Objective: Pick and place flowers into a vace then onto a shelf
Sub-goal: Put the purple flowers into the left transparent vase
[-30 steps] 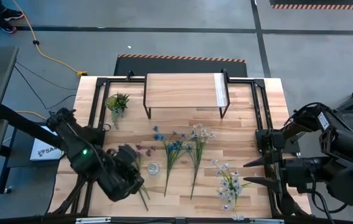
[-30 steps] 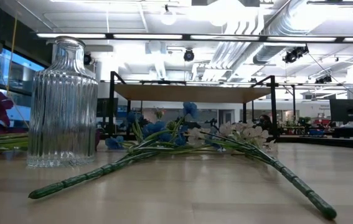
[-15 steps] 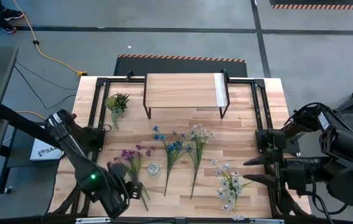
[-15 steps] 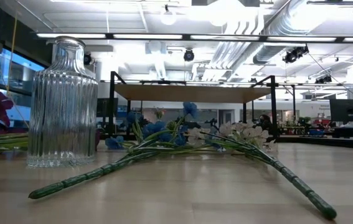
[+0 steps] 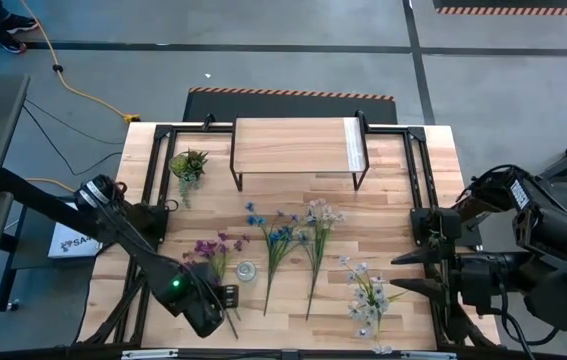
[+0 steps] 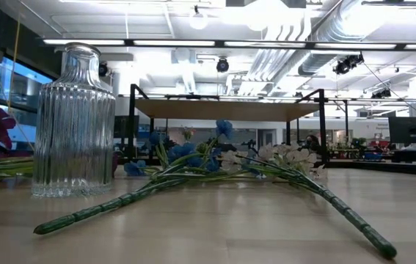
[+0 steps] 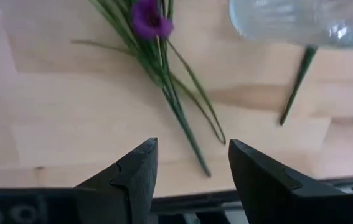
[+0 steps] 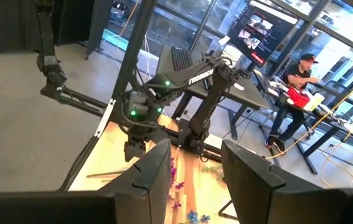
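The left gripper [image 5: 225,297] hung low over the near left part of the table [image 5: 393,210], its fingers [image 7: 132,171] apart and holding nothing, just above the stem end of the purple flowers [image 5: 209,252], which lay flat on the planks. Behind it, near the table's far left corner, stood a small green potted plant [image 5: 188,165]. Just right of the purple spray stood the clear ribbed glass vase [image 5: 247,270], upright and with no stems in it; in the low view the vase [image 6: 74,121] rose at the left, with stems lying beside it. Further right lay the blue flowers [image 5: 276,240], then the pale flowers [image 5: 318,228], both flat with blossoms toward the far side. The shelf [image 5: 298,148] stood at the table's far middle, nothing on its plank top. Toward the near right lay another pale spray [image 5: 368,295]. The right gripper [image 5: 410,275] waited at the table's right edge, its fingers [image 8: 154,168] apart and holding nothing. In the right wrist view a person [image 8: 294,90] sat at a desk beyond the table.
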Tool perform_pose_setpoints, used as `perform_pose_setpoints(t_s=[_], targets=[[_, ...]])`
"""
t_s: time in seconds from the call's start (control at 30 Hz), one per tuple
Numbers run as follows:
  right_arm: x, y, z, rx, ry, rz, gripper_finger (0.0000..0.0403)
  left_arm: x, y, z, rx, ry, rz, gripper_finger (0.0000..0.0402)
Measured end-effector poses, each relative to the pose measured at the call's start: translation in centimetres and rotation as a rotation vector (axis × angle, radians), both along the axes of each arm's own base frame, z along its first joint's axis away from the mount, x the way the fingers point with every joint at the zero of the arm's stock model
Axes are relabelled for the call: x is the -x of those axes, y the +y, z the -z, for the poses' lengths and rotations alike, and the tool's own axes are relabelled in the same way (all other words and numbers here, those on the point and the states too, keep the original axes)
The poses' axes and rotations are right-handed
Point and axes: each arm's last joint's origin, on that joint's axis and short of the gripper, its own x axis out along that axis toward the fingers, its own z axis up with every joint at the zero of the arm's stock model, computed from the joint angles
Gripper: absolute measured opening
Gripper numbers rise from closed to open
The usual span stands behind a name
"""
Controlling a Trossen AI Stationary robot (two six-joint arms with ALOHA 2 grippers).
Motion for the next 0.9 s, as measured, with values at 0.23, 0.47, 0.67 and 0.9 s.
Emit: perform_pose_setpoints(t_s=[0.23, 0.47, 0.67, 0.9], targets=[[0.0, 0.0, 0.0, 0.012, 0.0, -0.002, 0.0134, -0.5, 1.3, 1.3, -0.009, 0.039, -0.036, 0.023], [0.0, 0.0, 0.0, 0.032, 0.0, -0.006, 0.0134, -0.6, 1.3, 3.3, 0.029, 0.077, -0.035, 0.023], [0.0, 0.0, 0.0, 0.043, 0.0, -0.009, 0.0134, -1.7, 0.7, 5.5, 0.051, 0.096, -0.038, 0.023], [0.0, 0.0, 0.0, 0.043, 0.0, -0.009, 0.0134, -2.4, 0.4, 7.1, 0.049, 0.114, -0.044, 0.023]])
